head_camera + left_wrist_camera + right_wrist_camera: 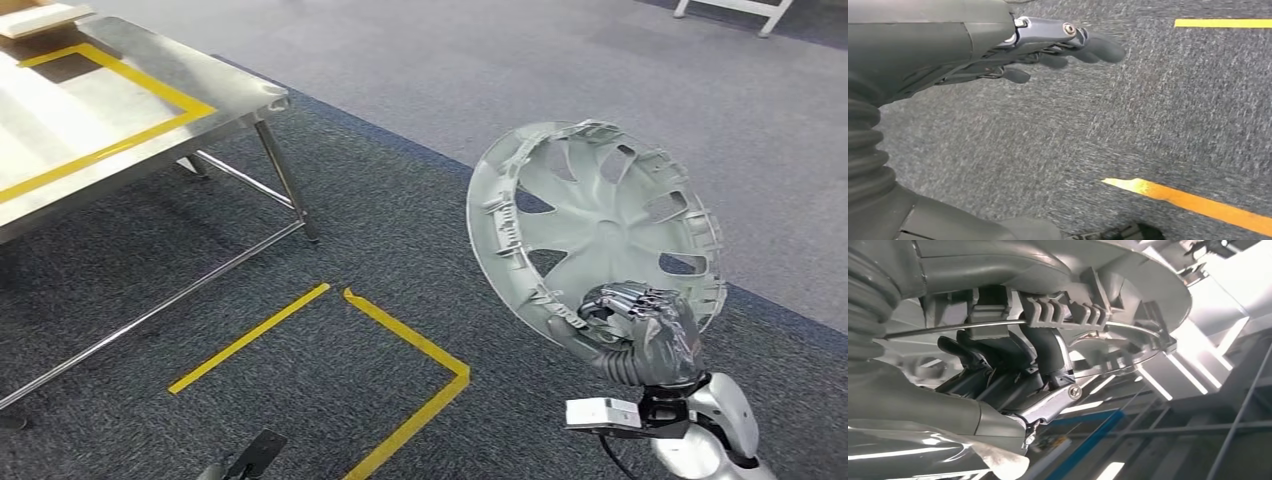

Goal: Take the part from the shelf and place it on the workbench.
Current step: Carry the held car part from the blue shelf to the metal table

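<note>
Evidently mid-carry, the right robot hand (pixel 645 330) grips the part (pixel 595 225) by its lower rim, held upright over the floor, the counter (pixel 150 130) well apart, while the left robot hand (pixel 1048 50) hangs empty, fingers apart.
</note>
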Robot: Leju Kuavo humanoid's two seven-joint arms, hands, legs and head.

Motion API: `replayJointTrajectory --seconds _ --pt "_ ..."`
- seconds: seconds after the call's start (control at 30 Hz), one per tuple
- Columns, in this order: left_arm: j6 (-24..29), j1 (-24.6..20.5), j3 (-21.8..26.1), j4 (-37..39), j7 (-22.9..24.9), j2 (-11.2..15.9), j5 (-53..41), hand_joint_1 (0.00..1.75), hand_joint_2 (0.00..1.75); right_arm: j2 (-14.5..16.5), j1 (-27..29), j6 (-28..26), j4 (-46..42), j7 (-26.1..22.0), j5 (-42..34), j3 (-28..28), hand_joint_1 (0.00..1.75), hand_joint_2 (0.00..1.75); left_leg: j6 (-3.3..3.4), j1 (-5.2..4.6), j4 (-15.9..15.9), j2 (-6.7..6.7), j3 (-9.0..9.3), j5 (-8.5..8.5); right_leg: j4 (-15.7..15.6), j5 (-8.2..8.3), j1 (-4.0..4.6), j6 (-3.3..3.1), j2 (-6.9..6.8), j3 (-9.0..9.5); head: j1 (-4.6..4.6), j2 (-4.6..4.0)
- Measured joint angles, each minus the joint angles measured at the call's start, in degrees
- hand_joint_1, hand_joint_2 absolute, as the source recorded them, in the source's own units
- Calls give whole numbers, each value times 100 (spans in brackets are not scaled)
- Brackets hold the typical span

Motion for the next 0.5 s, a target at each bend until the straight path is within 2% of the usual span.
replayJointTrajectory --seconds 0.03,0.07,0.1,0.13,0.17,0.2,0.23,0.3,0.33,0.4,0.43,0.5 --pt "-5 3 0 0 -7 -4 -4 0 175 -7 8 0 1 1 3 -2 175 175 -6 4 9 -87 7 -10 83 67 -3 12 10 -110 -1 0" --pt "-16 5 -1 0 -16 -4 -9 0 175 -11 11 -1 1 1 4 -4 175 175 -22 14 26 -175 16 -25 -61 249 -9 23 18 -103 -2 0" --pt "-30 4 -2 0 -25 -4 -18 0 175 -13 12 -2 0 1 3 -7 175 175 -46 28 53 -260 25 -48 -387 502 -25 38 57 4 -1 0" --pt "-46 0 -4 0 -34 -3 -28 0 175 -14 13 -4 1 2 3 -9 175 175 -82 39 88 -341 25 -79 -738 689 -49 56 178 146 0 0" --pt "-60 -10 -7 0 -38 -2 -37 0 175 -15 18 -7 -2 3 2 -11 175 175 -117 47 146 -416 8 -109 -1044 806 -74 60 311 290 3 0" --pt "-68 -17 -8 0 -40 0 -44 0 175 -17 31 -10 -4 5 3 -14 175 175 -150 54 187 -484 -20 -126 -1221 843 -88 53 417 383 7 0" --pt "-72 -18 -9 0 -40 2 -47 0 175 -19 41 -13 -8 7 3 -19 175 175 -180 61 210 -549 -49 -129 -1273 811 -88 30 481 425 8 0" --pt "-68 -5 -9 0 -34 18 -47 0 175 -21 52 -17 -15 10 8 -29 175 175 -226 73 218 -626 -83 -122 -1290 807 -77 -39 381 461 12 0" --pt "-65 1 -9 0 -29 27 -47 0 175 -21 51 -19 -17 11 11 -36 175 175 -256 64 252 -547 -98 -145 -1298 802 -81 -72 321 483 -4 0" --pt "-61 -10 -9 -1 -19 46 -49 0 175 -22 54 -30 -21 14 17 -49 175 175 -326 53 599 -213 -256 -330 -1317 778 -89 -138 175 538 -42 0" --pt "-63 -23 -9 -1 -19 45 -51 0 175 -23 63 -37 -22 15 20 -54 175 175 -356 59 941 -47 -424 -477 -1319 759 -78 -164 98 561 -60 0" --pt "-74 -33 -9 -1 -19 49 -57 0 175 -23 78 -46 -23 16 22 -56 175 175 -386 95 1632 77 -784 -706 -1318 718 -54 -197 -64 602 -64 0"
